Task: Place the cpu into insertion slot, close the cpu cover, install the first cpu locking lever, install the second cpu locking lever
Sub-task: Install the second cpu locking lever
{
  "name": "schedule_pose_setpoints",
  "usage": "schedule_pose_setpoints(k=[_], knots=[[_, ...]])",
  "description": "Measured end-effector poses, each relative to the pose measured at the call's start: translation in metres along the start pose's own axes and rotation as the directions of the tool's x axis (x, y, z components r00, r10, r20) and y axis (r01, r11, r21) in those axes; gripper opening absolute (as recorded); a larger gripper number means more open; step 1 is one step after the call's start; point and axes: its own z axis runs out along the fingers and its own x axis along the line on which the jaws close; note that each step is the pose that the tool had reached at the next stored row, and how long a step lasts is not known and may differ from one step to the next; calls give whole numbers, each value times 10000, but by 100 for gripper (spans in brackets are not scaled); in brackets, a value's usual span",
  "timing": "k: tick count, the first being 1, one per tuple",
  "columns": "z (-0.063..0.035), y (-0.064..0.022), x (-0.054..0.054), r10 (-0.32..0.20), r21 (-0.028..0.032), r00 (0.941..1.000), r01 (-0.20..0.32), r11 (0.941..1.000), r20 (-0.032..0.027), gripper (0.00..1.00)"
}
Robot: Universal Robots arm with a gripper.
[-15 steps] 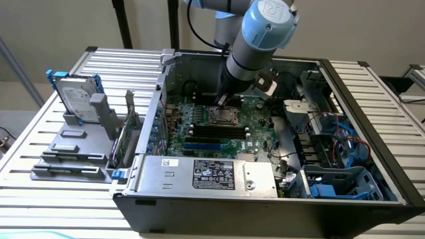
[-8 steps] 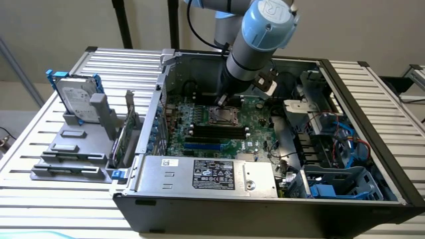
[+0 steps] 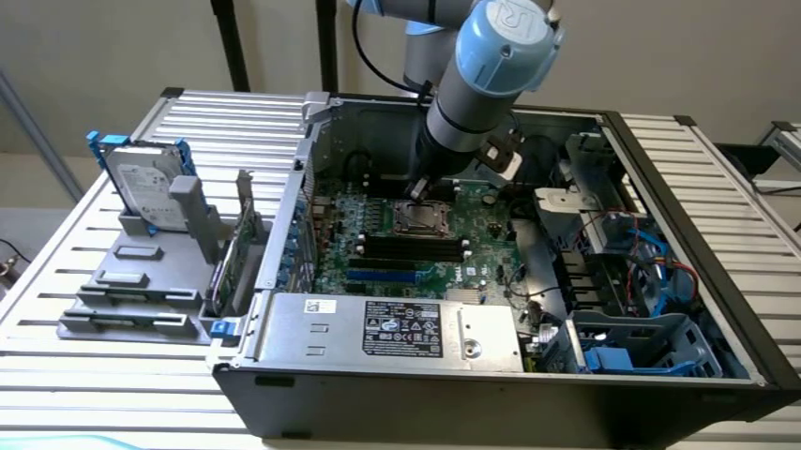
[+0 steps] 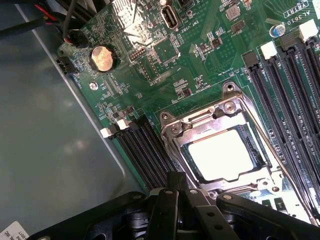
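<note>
Hovering just above the cpu cover, pincer w/ black fingers pressed together, holding nothing; silvery metal frame shut over pale square cpu; green motherboard around.

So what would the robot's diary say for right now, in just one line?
cpu: in insertion slot | cpu cover: closed over it | gripper: above the socket edge, holding nothing seen | motherboard: inside the computer case

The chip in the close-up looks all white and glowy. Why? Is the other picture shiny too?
In the wrist view, light bounces off the flat chip, so it shows as a blank bright patch, and the metal frame around it glints too. In the exterior view, the slatted table is brightly lit, while the inside of the computer case sits in shade.
</note>
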Motion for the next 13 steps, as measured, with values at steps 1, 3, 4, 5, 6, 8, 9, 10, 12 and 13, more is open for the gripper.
schedule_pose_setpoints(k=[1, 3, 4, 5, 6, 8, 9, 10, 12, 13], knots=[[-3, 4, -7, 2, 2, 10000, -2, 10000, 1, 11], [-25, 26, -48, 19, 32, 10000, -19, 10000, 15, 11], [-40, 39, -75, 25, 46, 10000, -25, 10000, 21, 11], [-55, 51, -98, 30, 57, 10000, -30, 10000, 29, 11], [-70, 60, -121, 34, 64, 10000, -34, 10000, 32, 11], [-112, 81, -167, 38, 75, 10000, -38, 10000, 37, 11], [-138, 89, -189, 41, 79, 10000, -41, 10000, 41, 11], [-171, 96, -209, 44, 85, 10000, -44, 10000, 44, 11], [-248, 104, -241, 50, 92, 10000, -51, 9999, 46, 11], [-288, 105, -252, 54, 94, 10000, -54, 9999, 50, 11]])
